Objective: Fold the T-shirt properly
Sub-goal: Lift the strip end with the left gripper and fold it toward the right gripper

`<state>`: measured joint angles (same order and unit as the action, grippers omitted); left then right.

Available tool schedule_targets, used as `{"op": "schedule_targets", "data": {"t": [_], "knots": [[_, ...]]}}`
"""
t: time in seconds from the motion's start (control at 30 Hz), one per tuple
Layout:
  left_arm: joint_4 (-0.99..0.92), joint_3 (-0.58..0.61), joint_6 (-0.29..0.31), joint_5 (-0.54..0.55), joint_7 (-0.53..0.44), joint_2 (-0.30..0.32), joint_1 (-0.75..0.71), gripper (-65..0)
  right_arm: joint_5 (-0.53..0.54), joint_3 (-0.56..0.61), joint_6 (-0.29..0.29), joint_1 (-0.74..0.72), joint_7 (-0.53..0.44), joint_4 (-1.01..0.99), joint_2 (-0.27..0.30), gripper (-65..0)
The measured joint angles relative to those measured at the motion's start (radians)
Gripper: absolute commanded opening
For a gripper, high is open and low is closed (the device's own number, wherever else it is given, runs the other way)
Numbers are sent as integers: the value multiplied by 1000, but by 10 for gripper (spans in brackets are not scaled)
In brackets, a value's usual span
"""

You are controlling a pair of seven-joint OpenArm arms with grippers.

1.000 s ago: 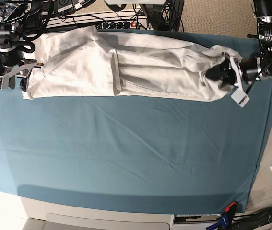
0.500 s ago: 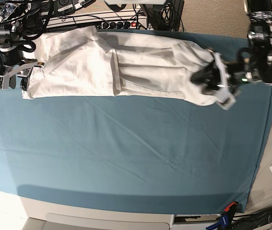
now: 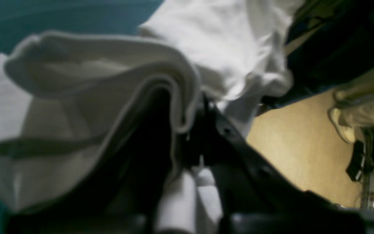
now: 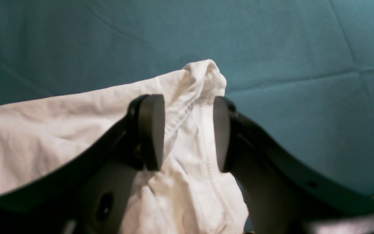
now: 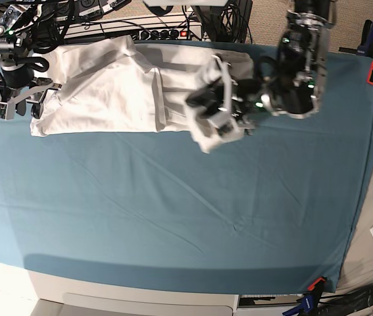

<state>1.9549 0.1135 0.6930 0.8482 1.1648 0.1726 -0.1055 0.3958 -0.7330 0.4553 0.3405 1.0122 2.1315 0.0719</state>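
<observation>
So my left arm has hauled the bottom end of the T-shirt [image 5: 127, 85] way across since a second ago, from the far edge of the worktop [image 5: 173, 217] to about the middle of the shirt, and the cloth now doubles back over itself. My left fingers [image 5: 214, 113] are pinched tight on a thick bunch of the fabric; up close you can see the layers curling over them.

My right fingers [image 4: 183, 133] haven't budged: they stand wide, with a hemmed edge of the shirt lying loose between the pads, nothing gripped.

The shirt sits along the back of the teal sheet [image 5: 291, 197], with one end by my right arm.

To do this fold well, I reckon I should carry the held end further until it meets the other end, keep it low and square, then lay it flat before letting go so it doesn't bunch.

No brand, label or writing I can read anywhere.
</observation>
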Motion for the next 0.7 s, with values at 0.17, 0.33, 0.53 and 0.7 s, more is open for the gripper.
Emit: {"op": "schedule_targets", "data": {"t": [0.17,0.33,0.53,0.7], "knots": [[-11,97,0,-45,-15,-46,0,-650,1,0,0,0,-3,0,0,-401],[-11,147,0,-105,-51,-55,0,-650,1,0,0,0,-3,0,24,-401],[-11,170,-8,-115,-64,-70,-7,-650,2,0,0,0,-3,0,29,-401],[-11,196,-8,-115,-63,-70,-8,-650,2,0,0,0,-3,0,29,-401]]}}
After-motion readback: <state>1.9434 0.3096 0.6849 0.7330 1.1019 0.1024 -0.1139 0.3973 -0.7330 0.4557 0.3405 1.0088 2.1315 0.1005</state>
